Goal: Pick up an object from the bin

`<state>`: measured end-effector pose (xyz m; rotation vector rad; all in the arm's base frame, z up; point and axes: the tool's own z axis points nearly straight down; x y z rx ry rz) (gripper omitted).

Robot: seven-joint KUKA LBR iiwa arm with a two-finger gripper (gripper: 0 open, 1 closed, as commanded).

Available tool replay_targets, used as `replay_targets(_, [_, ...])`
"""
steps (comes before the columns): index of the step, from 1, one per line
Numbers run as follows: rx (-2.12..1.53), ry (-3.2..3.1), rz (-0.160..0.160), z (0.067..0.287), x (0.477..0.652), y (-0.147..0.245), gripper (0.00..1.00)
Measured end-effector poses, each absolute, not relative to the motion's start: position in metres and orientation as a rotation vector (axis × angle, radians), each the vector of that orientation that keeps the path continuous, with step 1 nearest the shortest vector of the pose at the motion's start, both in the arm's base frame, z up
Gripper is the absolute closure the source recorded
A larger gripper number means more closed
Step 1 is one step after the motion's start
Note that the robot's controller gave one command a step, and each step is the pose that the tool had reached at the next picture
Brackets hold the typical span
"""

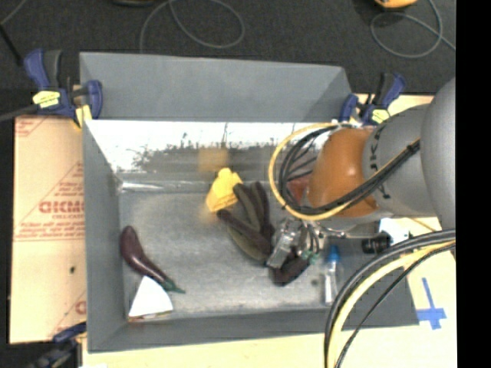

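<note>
Reaching in: my end effector (294, 245) is low in the grey bin (103, 228), right of centre.
Grip: I cannot tell if it is apart or together.
Beneath me: a dark purple floppy thing (285, 273), beside a dark olive glove-like piece (249, 219).
Elsewhere: a yellow lump (222, 191) behind; a purple aubergine (138, 254) front left.

My hand (295, 245) low at right side of bin (103, 228). Dark floppy heap (249, 225) touching it on left, yellow lump (222, 190) behind heap. Blue-capped tube (331, 271) near right wall. Purple eggplant (138, 255), white triangle (149, 299) fill front-left corner. Floor left of heap open.
</note>
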<state>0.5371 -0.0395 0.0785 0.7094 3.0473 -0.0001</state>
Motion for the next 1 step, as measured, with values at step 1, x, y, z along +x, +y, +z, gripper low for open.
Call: replay_targets(1, [0.71,3.055,-0.002,0.0991,0.535,-0.0395,1.0])
